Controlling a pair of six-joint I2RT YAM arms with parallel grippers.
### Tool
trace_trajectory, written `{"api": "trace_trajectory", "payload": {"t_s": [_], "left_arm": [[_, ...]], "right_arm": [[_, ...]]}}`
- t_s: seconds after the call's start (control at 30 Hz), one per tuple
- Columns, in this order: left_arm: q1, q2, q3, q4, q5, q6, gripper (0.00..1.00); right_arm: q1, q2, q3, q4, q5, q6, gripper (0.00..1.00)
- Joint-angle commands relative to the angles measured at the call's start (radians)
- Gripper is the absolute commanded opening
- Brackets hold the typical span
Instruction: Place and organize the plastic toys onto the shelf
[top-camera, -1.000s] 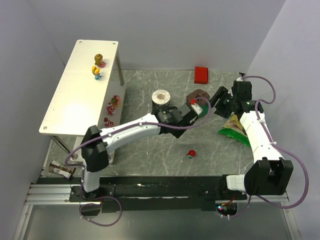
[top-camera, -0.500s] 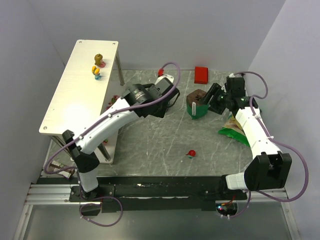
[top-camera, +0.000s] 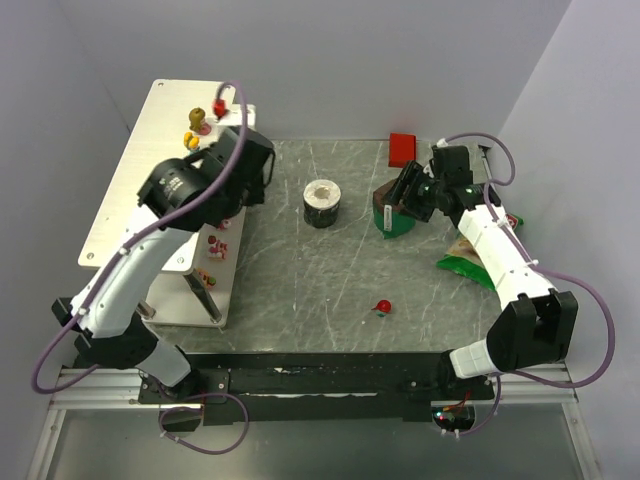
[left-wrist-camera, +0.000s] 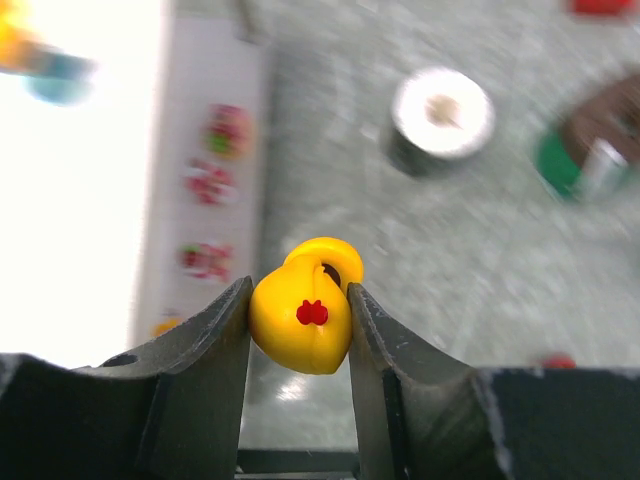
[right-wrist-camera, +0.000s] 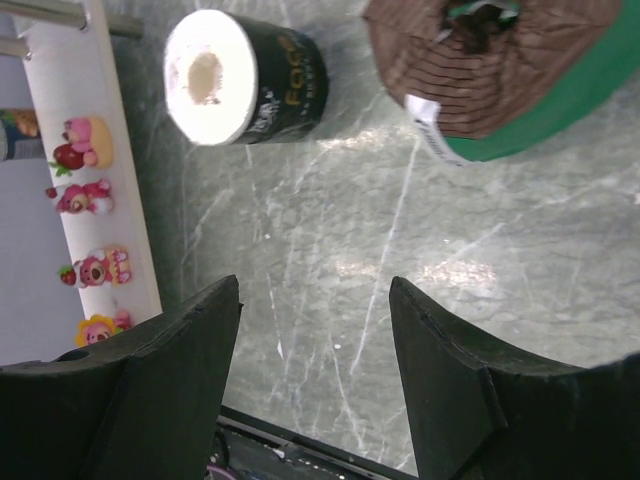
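"Where's the yellow toy (left-wrist-camera: 300, 322)?"
"Clenched in my left gripper (left-wrist-camera: 300, 335), held up beside the shelf (left-wrist-camera: 90, 200)."
"And your right gripper (right-wrist-camera: 315, 330)?"
"Jaws apart, holding nothing, above the table (right-wrist-camera: 330, 240)."

Shelf (top-camera: 160, 120) at table's (top-camera: 300, 280) 9 o'clk, 2 toys (top-camera: 197, 122) on top. Roll (top-camera: 322, 203) ctr; loose toy (top-camera: 382, 306) at its 5, block (top-camera: 402, 148) at 2.

White two-tier metal shelf (top-camera: 165, 110) at left; two yellowish figurines (top-camera: 198, 120) upright at far end of its top, four pink-and-red figurines (right-wrist-camera: 85, 195) in a row on lower tier, round yellow toy (left-wrist-camera: 300, 330) pinched in left gripper (left-wrist-camera: 300, 300), small red toy (top-camera: 382, 305) alone on table.
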Motion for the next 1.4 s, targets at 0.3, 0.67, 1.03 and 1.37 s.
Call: {"api": "trace_trajectory", "payload": {"t_s": [0.3, 0.67, 1.03, 1.37], "left_arm": [[0.292, -0.088, -0.017, 0.049, -0.079, 0.119, 0.25], [0.357, -0.134, -0.126, 0.037, -0.034, 0.148, 0.25], [0.358, -0.188, -0.118, 0.03, 0.035, 0.151, 0.21], [0.358, -0.236, -0.186, 0.014, 0.084, 0.148, 0.15]], "right_arm": [[0.034, 0.039, 0.126, -0.049, 0.027, -0.023, 0.68], [0.039, 0.076, 0.175, -0.082, 0.024, -0.04, 0.68], [0.056, 0.099, 0.178, -0.077, 0.017, -0.039, 0.68], [0.105, 0.145, 0.251, -0.091, 0.02, -0.039, 0.68]]}}
